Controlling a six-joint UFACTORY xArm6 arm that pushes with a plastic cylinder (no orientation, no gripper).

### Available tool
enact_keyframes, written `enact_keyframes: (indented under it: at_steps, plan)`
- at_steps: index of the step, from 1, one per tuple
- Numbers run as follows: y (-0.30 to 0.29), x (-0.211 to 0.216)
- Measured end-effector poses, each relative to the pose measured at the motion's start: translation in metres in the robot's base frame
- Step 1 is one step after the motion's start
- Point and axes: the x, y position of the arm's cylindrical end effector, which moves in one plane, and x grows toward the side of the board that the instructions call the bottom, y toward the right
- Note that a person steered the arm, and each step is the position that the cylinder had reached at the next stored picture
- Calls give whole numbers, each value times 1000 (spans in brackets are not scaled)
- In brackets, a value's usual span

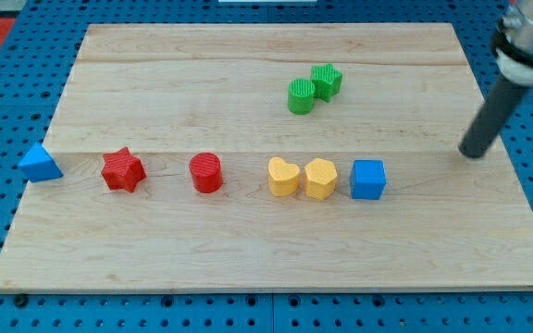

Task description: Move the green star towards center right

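Ridged green star (327, 80) touching green cylinder (300, 97), my tip (475, 154) well right, no claw visible

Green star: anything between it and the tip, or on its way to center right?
Nothing visible. My tip sits near the board's right edge, apart from every block. The green star lies up and left of it, touching the green cylinder on its far side. The blue cube lies below that path.
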Motion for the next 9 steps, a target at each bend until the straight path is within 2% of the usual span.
enact_keyframes:
  at_steps: [2,3,4,5,6,8,9]
  plan:
    - [-21,-182]
    - [-106,-225]
    - [-209,-223]
    - [-229,-166]
    - [-225,-114]
    - [-175,-102]
    - [-111,-78]
